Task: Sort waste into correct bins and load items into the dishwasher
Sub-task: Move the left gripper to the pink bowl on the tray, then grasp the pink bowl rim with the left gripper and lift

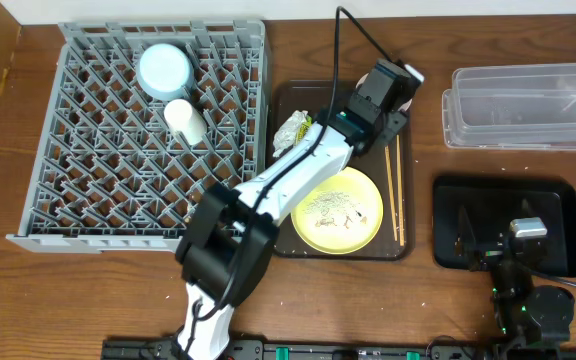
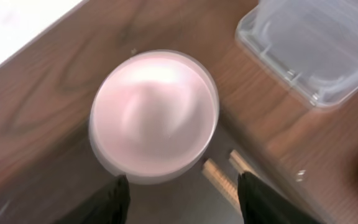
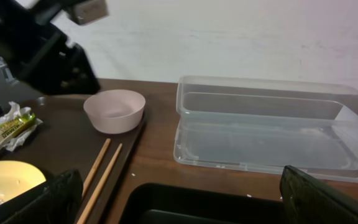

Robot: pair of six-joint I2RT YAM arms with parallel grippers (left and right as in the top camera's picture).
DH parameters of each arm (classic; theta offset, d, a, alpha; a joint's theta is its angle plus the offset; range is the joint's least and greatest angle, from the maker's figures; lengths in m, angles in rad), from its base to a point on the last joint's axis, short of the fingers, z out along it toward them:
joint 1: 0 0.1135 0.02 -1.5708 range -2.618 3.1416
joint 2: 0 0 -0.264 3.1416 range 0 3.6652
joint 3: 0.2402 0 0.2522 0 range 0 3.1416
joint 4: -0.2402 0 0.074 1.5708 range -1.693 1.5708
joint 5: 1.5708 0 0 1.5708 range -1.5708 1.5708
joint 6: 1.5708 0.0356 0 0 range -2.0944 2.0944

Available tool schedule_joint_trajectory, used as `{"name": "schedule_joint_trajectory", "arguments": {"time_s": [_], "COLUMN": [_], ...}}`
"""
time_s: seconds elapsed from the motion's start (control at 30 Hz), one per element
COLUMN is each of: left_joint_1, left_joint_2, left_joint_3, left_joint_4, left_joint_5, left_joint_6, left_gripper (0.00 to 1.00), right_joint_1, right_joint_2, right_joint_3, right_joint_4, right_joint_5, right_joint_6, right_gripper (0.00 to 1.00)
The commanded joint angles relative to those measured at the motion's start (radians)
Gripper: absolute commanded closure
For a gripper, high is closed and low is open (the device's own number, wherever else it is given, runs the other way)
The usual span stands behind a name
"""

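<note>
In the left wrist view the pale pink bowl (image 2: pixel 154 115) stands upright on the brown serving tray (image 2: pixel 48 186), just ahead of my left gripper (image 2: pixel 182 199). Its dark fingers (image 2: pixel 114 199) are spread open with nothing between them. From the right wrist the same bowl (image 3: pixel 114 110) sits at the tray's far corner, beside the wooden chopsticks (image 3: pixel 101 171). The yellow plate (image 1: pixel 338 210) with whitish scraps and the crumpled wrapper (image 1: pixel 293 130) lie on the tray. The light blue bowl (image 1: pixel 164 68) and white cup (image 1: pixel 184 118) are in the grey rack (image 1: pixel 98 180). My right gripper (image 1: pixel 528 232) hangs open over the black tray (image 1: pixel 558 200).
The clear tub (image 1: pixel 528 105) stands at the back right, close to the serving tray's corner. My left arm (image 1: pixel 298 175) stretches across the tray, over the plate's edge. Small white crumbs dot the wood between the tub and the black tray (image 3: pixel 216 205).
</note>
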Motion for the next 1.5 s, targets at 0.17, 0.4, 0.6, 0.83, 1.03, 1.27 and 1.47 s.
{"name": "schedule_joint_trajectory", "arguments": {"time_s": [0.17, 0.4, 0.6, 0.83, 1.03, 1.27, 1.47], "left_joint_1": [0.002, 0.008, 0.014, 0.029, 0.043, 0.062, 0.072], "left_joint_2": [0.158, 0.251, 0.255, 0.255, 0.255, 0.255, 0.25], "left_joint_3": [0.002, 0.002, 0.002, 0.002, 0.002, 0.002, 0.002], "left_joint_4": [0.201, 0.306, 0.301, 0.267, 0.242, 0.236, 0.265], "left_joint_5": [0.139, 0.06, 0.06, 0.061, 0.061, 0.065, 0.121], "left_joint_6": [-0.01, -0.01, -0.011, -0.053, -0.057, -0.147, -0.245], "left_gripper": [0.43, 0.44, 0.56, 0.6, 0.62, 0.89, 0.92], "right_joint_1": [0.01, 0.01, 0.01, 0.01, 0.01, 0.01, 0.01], "right_joint_2": [-0.005, -0.005, -0.005, -0.005, -0.005, -0.005, -0.005], "right_joint_3": [-0.002, -0.002, -0.002, -0.002, -0.002, -0.002, -0.002], "right_joint_4": [-0.003, -0.003, -0.003, -0.003, -0.003, -0.003, -0.003], "right_joint_5": [0.003, 0.003, 0.003, 0.003, 0.003, 0.003, 0.003], "right_joint_6": [-0.007, -0.007, -0.007, -0.007, -0.007, -0.007, -0.007], "right_gripper": [0.01, 0.01, 0.01, 0.01, 0.01, 0.01, 0.01]}}
